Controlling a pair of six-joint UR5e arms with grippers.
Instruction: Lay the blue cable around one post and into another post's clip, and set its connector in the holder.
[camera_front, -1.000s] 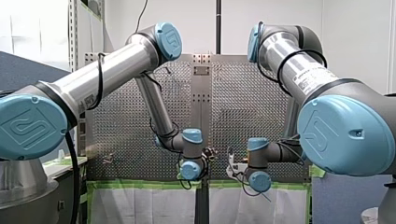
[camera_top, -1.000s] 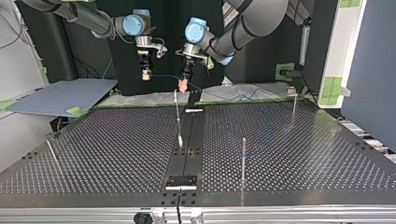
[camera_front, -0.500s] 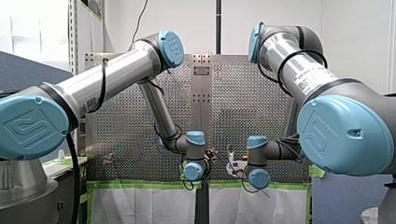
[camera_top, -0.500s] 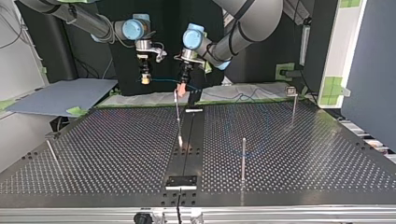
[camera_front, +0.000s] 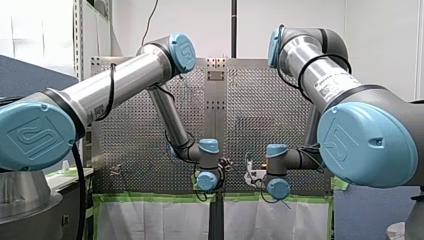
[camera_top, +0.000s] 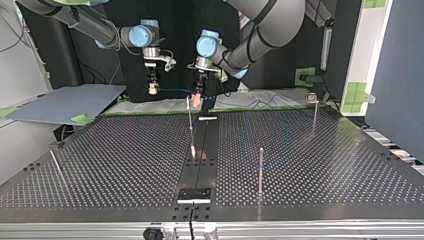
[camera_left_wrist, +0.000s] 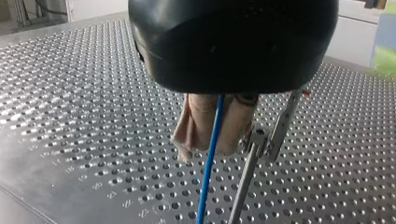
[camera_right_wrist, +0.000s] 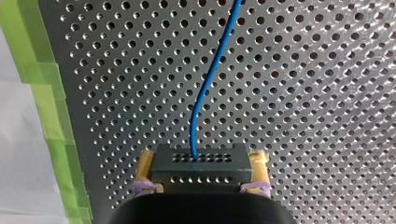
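High at the top view's centre, over the counter's (camera_top: 310, 165) far edge, both arms hang close together. My right jaws are closed on the black connector (camera_right_wrist: 200, 167), yellow pads (camera_right_wrist: 259, 164) pressing its two sides, and the blue cable (camera_right_wrist: 205, 88) runs out ahead of them. My left jaws are pinched tight on that cable between beige pads (camera_left_wrist: 198, 126), just beside the clip (camera_left_wrist: 280, 130) on a post (camera_left_wrist: 245, 179).

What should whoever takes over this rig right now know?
Hands: left hand shut on the blue cable, beside a clip-topped post; right hand shut on the black connector, over the perforated table.
Done: only the grasps; the cable is outside that clip.
Left: wrap a post, press the cable into a clip, carry the connector to the likely holder at the top view's near edge.
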